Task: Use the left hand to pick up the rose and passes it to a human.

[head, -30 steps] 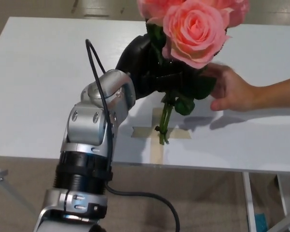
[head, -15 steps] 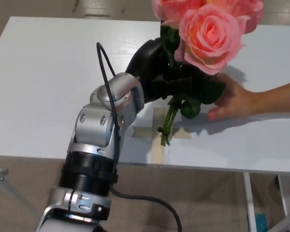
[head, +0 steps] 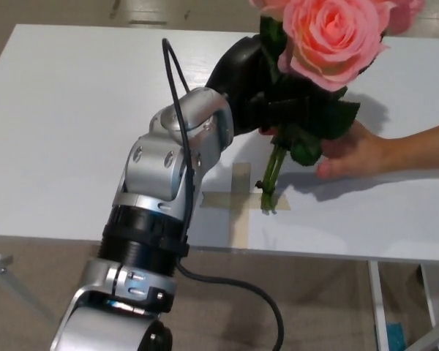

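My left hand point(head: 254, 88) is shut on the green stems of a bunch of pink roses point(head: 334, 35), held upright above the white table point(head: 66, 131). The big blooms rise to the top edge of the picture; the stem ends point(head: 269, 191) hang down over the tape cross. A person's hand point(head: 351, 150) reaches in from the right, its fingers right beside the leaves under the blooms; whether it touches the stems is hidden by the leaves. My right hand does not show.
A cross of tan tape point(head: 234, 201) marks the table near its front edge. My silver left forearm point(head: 164, 175) with a black cable point(head: 177, 95) rises from the bottom left. The person's bare forearm point(head: 424, 145) lies across the table's right side.
My left arm has carried the roses to the right and a little up, closer to the person's hand, which has stayed roughly where it was.
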You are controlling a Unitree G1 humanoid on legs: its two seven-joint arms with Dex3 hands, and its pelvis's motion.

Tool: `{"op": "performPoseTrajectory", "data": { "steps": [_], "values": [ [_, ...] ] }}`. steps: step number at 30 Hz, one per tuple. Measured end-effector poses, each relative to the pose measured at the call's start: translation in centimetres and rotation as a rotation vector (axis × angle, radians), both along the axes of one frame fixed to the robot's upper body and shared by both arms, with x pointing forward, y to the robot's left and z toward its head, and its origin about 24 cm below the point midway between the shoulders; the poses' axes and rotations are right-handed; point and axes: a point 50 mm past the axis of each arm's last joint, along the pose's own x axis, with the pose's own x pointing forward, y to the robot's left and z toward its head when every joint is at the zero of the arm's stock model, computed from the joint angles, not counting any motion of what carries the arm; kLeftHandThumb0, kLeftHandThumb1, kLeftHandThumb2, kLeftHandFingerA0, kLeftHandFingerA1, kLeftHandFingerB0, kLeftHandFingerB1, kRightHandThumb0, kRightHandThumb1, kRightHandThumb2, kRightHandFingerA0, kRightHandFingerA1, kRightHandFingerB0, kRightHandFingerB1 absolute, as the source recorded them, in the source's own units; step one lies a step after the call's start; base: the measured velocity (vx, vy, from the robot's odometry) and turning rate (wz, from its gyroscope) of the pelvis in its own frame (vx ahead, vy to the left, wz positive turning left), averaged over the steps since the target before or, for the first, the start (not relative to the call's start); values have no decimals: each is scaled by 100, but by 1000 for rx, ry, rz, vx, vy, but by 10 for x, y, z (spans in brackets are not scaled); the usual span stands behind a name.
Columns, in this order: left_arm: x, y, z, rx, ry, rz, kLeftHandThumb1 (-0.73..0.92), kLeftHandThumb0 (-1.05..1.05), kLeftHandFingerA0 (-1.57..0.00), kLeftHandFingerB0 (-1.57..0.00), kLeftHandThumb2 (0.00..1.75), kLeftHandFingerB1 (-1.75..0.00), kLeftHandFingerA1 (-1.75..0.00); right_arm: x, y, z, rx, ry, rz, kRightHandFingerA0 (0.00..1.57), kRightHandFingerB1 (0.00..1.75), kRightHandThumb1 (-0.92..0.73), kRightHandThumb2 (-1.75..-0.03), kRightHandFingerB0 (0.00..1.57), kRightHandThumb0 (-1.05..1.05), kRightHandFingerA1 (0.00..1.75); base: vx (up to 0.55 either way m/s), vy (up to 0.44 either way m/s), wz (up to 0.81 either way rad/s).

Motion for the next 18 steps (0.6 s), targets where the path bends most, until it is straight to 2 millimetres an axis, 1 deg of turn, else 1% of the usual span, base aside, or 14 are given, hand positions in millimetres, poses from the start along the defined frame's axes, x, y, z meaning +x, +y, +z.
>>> {"op": "performPoseTrajectory", "data": {
  "steps": [4,8,15,18],
  "values": [
    [2,-3,5,0,-8,-6,80,-17,-93,-82,68,-87,-145,0,0,0,2,0,-1,68,43,-63,-59,57,-39,47,0,0,0],
    [2,-4,6,-1,-7,-7,81,-17,-92,-81,68,-87,-146,0,0,0,2,0,-1,68,43,-64,-59,57,-39,47,0,0,0],
    [4,-7,3,4,8,-3,81,-17,-94,-82,68,-86,-145,0,1,0,4,0,0,68,43,-64,-59,58,-39,47,0,0,0],
    [5,-8,2,9,13,-3,80,-18,-93,-81,68,-89,-145,1,2,0,6,0,2,69,43,-64,-58,58,-39,47,0,0,0]
  ]
}}
